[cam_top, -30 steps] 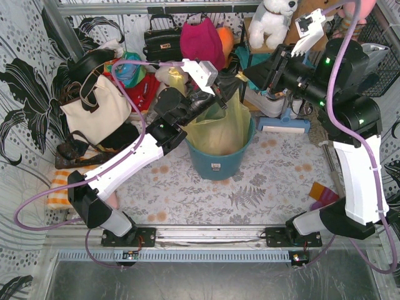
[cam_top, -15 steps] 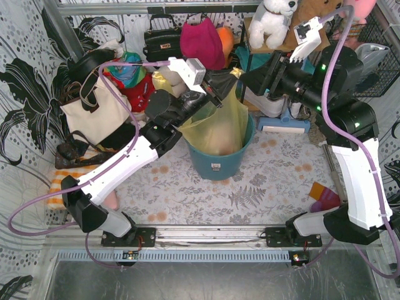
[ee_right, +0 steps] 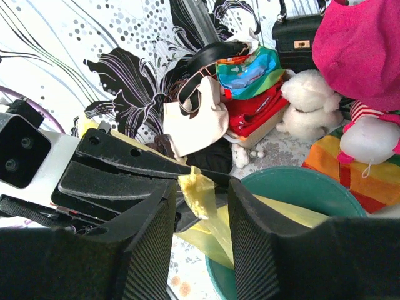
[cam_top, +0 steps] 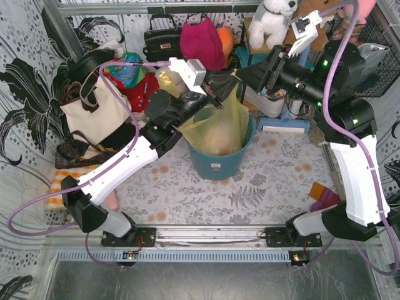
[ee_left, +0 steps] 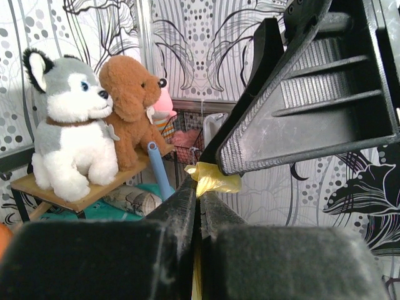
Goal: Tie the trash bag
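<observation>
With the trash bag (cam_top: pixel 219 128) sitting in the bin (cam_top: pixel 215 165) at far centre, the left gripper (ee_left: pixel 199 190) is pinching its gathered top tight while the right gripper (ee_right: pixel 199 200) is straddling that tip, fingers apart; a knot is forming.

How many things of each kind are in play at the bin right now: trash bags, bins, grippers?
trash bag: 1
teal bin: 1
grippers: 2 (left gripper shut on the bag's top tip, right gripper open with that tip between its fingers)
Total: 4
</observation>
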You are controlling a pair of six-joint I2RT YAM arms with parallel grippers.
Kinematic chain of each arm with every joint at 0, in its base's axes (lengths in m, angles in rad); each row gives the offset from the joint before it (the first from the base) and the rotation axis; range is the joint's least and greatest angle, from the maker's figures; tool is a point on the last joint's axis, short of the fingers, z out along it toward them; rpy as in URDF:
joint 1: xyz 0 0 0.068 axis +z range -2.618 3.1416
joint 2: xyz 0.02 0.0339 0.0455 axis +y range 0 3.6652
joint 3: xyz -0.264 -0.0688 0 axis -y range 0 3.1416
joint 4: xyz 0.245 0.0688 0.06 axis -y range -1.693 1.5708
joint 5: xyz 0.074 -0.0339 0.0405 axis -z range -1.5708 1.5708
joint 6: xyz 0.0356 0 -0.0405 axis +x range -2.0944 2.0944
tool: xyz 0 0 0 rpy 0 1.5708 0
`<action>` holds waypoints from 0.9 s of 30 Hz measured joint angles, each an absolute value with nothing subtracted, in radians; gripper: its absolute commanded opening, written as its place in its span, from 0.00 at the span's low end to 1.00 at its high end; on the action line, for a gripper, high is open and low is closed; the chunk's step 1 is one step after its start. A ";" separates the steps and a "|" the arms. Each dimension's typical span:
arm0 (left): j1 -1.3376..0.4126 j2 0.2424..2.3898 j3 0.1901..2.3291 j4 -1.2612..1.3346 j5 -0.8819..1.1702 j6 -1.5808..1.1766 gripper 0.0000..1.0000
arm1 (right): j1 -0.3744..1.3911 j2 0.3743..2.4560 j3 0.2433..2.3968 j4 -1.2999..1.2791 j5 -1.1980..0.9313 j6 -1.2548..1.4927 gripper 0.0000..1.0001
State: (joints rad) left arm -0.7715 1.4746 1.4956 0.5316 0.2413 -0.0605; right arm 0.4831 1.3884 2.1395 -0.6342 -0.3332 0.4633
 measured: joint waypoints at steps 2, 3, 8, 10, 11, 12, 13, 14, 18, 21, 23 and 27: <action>-0.772 1.478 1.496 0.521 0.241 -0.060 0.09 | 0.483 1.394 2.140 -0.635 -0.338 0.463 0.36; -0.772 1.481 1.496 0.517 0.241 -0.060 0.09 | 0.483 1.396 2.140 -0.635 -0.339 0.463 0.34; -0.772 1.496 1.497 0.509 0.241 -0.060 0.09 | 0.483 1.409 2.150 -0.655 -0.349 0.461 0.32; -0.772 1.498 1.499 0.505 0.241 -0.060 0.09 | 0.483 1.415 2.158 -0.670 -0.348 0.458 0.32; -0.772 1.499 1.501 0.501 0.241 -0.060 0.09 | 0.483 1.419 2.165 -0.676 -0.347 0.455 0.32; -0.772 1.499 1.503 0.499 0.241 -0.060 0.09 | 0.483 1.422 2.173 -0.683 -0.344 0.454 0.32; -0.772 1.499 1.504 0.498 0.241 -0.060 0.09 | 0.483 1.426 2.181 -0.691 -0.339 0.451 0.32; -0.772 1.499 1.505 0.498 0.241 -0.060 0.09 | 0.483 1.429 2.188 -0.696 -0.334 0.447 0.32; -0.772 1.499 1.508 0.492 0.240 -0.059 0.09 | 0.483 1.431 2.197 -0.712 -0.324 0.437 0.24; -0.772 1.499 1.509 0.487 0.240 -0.059 0.09 | 0.483 1.431 2.199 -0.723 -0.317 0.426 0.16; -0.772 1.501 1.512 0.482 0.240 -0.059 0.09 | 0.483 1.431 2.199 -0.727 -0.313 0.424 0.04; -0.772 1.511 1.524 0.477 0.240 -0.059 0.11 | 0.483 1.432 2.201 -0.738 -0.306 0.421 0.00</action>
State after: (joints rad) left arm -0.7715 1.5108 1.5242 0.4770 0.2398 -0.0593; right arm 0.4831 1.4319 2.2013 -0.7376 -0.3058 0.4213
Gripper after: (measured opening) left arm 0.089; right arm 0.009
